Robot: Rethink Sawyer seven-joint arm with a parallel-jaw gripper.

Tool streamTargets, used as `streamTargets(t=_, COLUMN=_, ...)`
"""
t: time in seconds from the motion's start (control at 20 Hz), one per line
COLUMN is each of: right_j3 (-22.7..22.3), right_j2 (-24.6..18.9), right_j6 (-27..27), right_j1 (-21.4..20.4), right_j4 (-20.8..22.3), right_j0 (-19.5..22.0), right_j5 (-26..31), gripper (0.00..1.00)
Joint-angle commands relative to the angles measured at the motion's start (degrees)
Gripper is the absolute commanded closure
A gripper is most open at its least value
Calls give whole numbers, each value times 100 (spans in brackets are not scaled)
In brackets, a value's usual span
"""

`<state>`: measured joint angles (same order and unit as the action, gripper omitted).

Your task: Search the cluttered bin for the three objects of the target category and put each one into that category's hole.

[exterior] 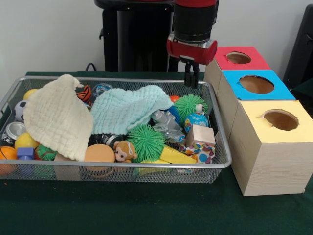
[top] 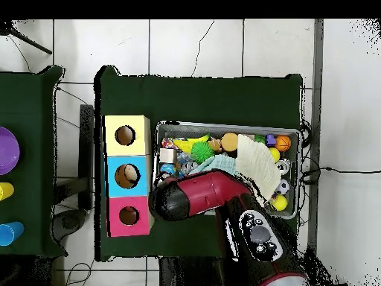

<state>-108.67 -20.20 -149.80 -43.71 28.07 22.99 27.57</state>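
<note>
Pincer (exterior: 191,78) hangs pinched almost shut and empty over the bin (exterior: 215,164), where 2 green spiky balls (exterior: 145,141) look soft, light, easy to squeeze around the middle.

Table (exterior: 146,210): was covered in a dark green cloth.
Wire bin (exterior: 215,159): sat directly on the table, to the left in the front view, heaped with toys and cloths.
Wooden boxes: three stood in a row touching one another just right of the bin; the yellow-topped box (exterior: 274,147) nearest, the blue-topped box (exterior: 244,90) in the middle, the red-topped box (exterior: 230,61) farthest, each with a round hole on top.
</note>
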Motion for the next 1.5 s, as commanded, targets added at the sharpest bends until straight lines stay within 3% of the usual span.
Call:
streamTargets(t=0.05, right_j3=-371, right_j2=-468, right_j6=1618, right_j1=-622, right_j4=292, right_j0=288, right_j5=840, gripper=100)
streamTargets(t=0.3, right_j3=-277, right_j2=-794, right_j6=2182, right_j1=-447, right_j4=418, right_j0=741, right_j5=998, gripper=100)
streamTargets(t=0.55, right_j3=-33, right_j2=-631, right_j6=1899, right_j1=-346, right_j4=622, right_j0=747, right_j5=997, gripper=100)
streamTargets(t=0.9, right_j3=200, right_j2=-722, right_j6=2164, right_j1=-205, right_j4=887, right_j0=797, right_j5=1231, gripper=100)
streamTargets(t=1.5, right_j3=307, right_j2=-837, right_j6=2121, right_j1=-112, right_j4=869, right_j0=984, right_j5=1377, gripper=100)
